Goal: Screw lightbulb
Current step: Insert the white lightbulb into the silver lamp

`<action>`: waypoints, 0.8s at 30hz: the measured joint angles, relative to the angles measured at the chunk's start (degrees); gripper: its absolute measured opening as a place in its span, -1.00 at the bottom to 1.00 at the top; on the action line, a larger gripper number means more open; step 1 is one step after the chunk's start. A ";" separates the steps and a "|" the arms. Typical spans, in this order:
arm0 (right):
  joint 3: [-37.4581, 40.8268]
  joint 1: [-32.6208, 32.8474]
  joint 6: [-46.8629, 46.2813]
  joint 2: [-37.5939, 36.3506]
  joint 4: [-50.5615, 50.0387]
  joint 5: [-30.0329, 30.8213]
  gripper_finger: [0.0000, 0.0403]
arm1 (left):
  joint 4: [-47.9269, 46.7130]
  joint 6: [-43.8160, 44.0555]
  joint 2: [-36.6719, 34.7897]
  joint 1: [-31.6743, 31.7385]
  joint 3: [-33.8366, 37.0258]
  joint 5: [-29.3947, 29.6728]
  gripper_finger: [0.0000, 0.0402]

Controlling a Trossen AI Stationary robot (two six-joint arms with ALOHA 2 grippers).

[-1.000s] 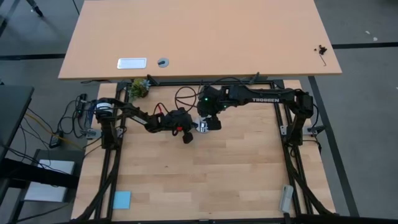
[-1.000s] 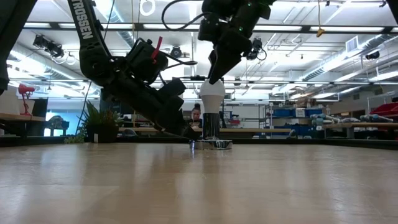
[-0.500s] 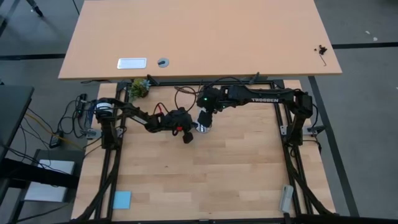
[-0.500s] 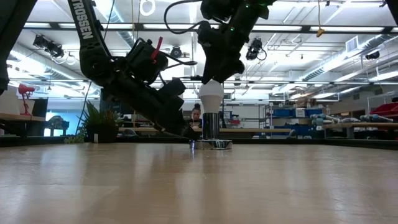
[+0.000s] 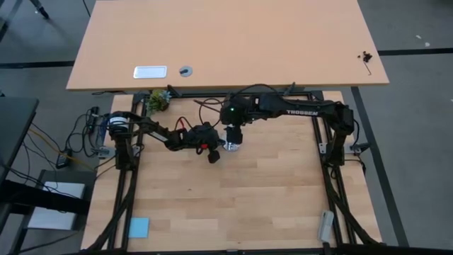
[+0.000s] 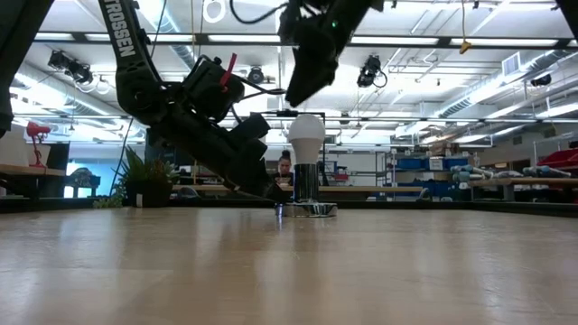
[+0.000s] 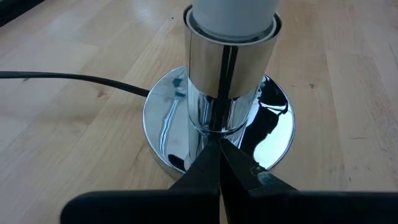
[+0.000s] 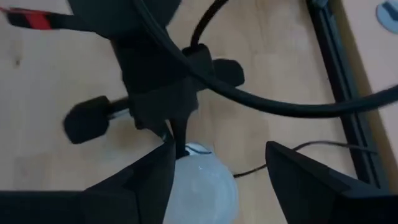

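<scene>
Now, lightbulb: you see the lightbulb [image 6: 306, 137] upright in the chrome socket [image 7: 225, 74], white dome up, at the counter's far middle.
Right pincer: your right pincer [image 8: 217, 171] hangs just above the lightbulb [image 8: 200, 186], released; its two fingers [image 8: 303, 180] stand spread to either side of the dome, and the low view shows clear air between pincer [image 6: 302, 86] and glass.
Left pincer: your left pincer [image 7: 219, 165] is clenched, tips pressed together, low against the socket's stem; whether the tips touch the chrome you cannot tell.
In the left wrist view: the round mirror base [image 7: 273, 134] under the socket and the black cord [image 7: 74, 79] running off it across the wood.
In the right wrist view: the left arm's dark wrist [image 8: 158, 81] and a cable crossing just behind the bulb.
Only in the high view: both arms meeting over the socket, which the right arm [image 5: 283, 110] largely hides; a blue pad [image 5: 139, 227] at the near left corner, well apart.
In the way: the left arm [image 6: 208, 126] slants down beside the lightbulb in the low view.
Surface: pale wood plank counter [image 5: 269, 191] in a black frame, a second tan table [image 5: 233, 42] beyond.
Room: a workshop hall with ceiling lights, shelving and a potted plant [image 6: 144, 181]; a person [image 6: 285, 171] sits behind the socket.
</scene>
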State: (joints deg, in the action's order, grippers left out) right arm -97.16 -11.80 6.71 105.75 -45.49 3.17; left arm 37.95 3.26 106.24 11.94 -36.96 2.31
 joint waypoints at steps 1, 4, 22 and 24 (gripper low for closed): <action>-0.83 0.16 -0.03 -0.02 -0.87 -0.01 0.25 | 0.03 0.01 0.00 0.00 0.01 0.00 -0.99; -3.59 0.72 2.22 -0.02 -4.36 -0.01 0.24 | 0.04 0.00 0.00 0.00 0.01 0.00 -0.99; -2.23 -2.00 7.04 0.11 -10.84 -0.44 0.69 | 0.04 0.01 0.00 0.00 0.01 -0.02 -0.99; -1.36 -2.36 7.24 0.11 -10.17 -2.50 0.69 | 0.04 -0.17 0.00 0.00 0.01 -0.20 -0.99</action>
State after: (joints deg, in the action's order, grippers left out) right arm -98.52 -14.16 13.96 105.86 -55.65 0.67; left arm 38.00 3.09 106.24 11.94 -36.95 2.10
